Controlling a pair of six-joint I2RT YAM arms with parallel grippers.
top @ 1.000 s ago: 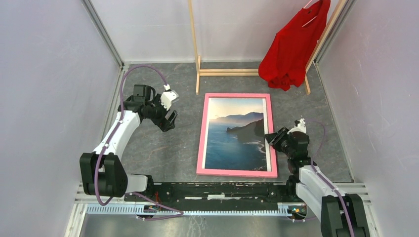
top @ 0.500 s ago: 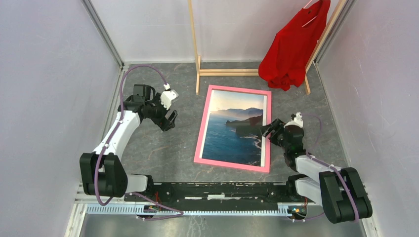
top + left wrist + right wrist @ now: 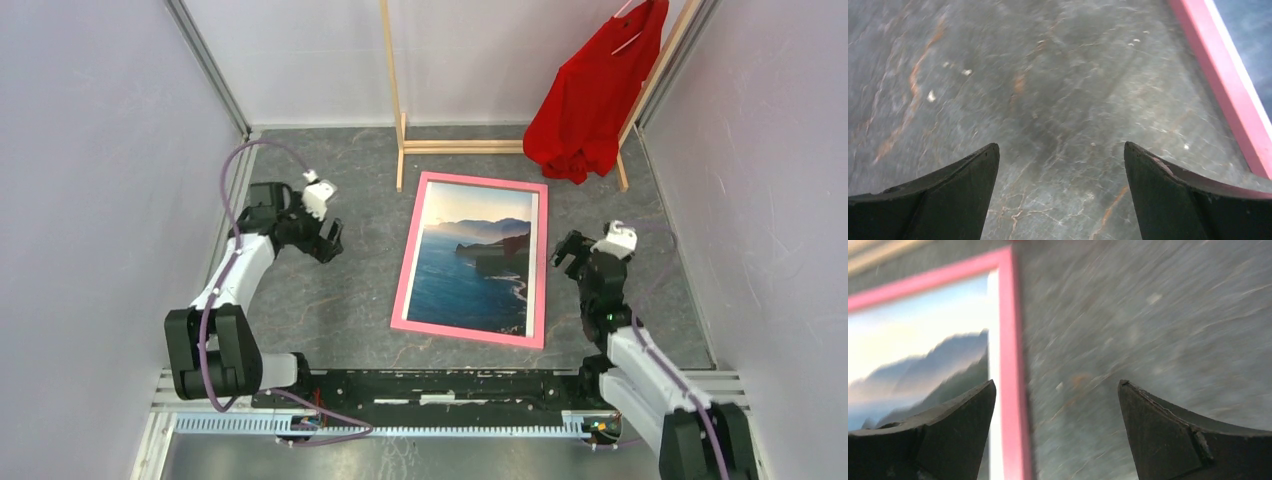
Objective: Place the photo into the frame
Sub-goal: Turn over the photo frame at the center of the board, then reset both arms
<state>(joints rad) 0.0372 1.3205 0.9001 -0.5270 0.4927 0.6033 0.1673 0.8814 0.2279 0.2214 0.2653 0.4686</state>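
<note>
The photo (image 3: 475, 265) lies face up inside the frame (image 3: 487, 183), its white border meeting the pink edge on the two long sides only, so I judge it to be seated and the task to be nearly or fully done. The frame rests flat on the worktop (image 3: 340, 300). Its long axis runs from the arms' side toward the clothes rack (image 3: 395, 100), with the near end skewed somewhat to the left.

The right hand (image 3: 568, 252) is the nearer one. It sits just beside the frame's right long edge, about halfway along, and does not touch it. Its fingers (image 3: 1168, 440) are spread wide with the pink edge and bare worktop showing between them, and it holds nothing. In its wrist view the pink edge runs close by the left finger.

The left hand (image 3: 326, 243) is off the frame's left long edge and clearly farther away. It too gapes wide and is empty, and the pink edge only clips the upper right corner of its wrist view.

If any corner of the photo needs pressing down, the right arm has the shorter reach, moving leftward across the frame's short axis. A red garment (image 3: 590, 100) hangs from the rack beyond the frame's far right corner, clear of both hands.
</note>
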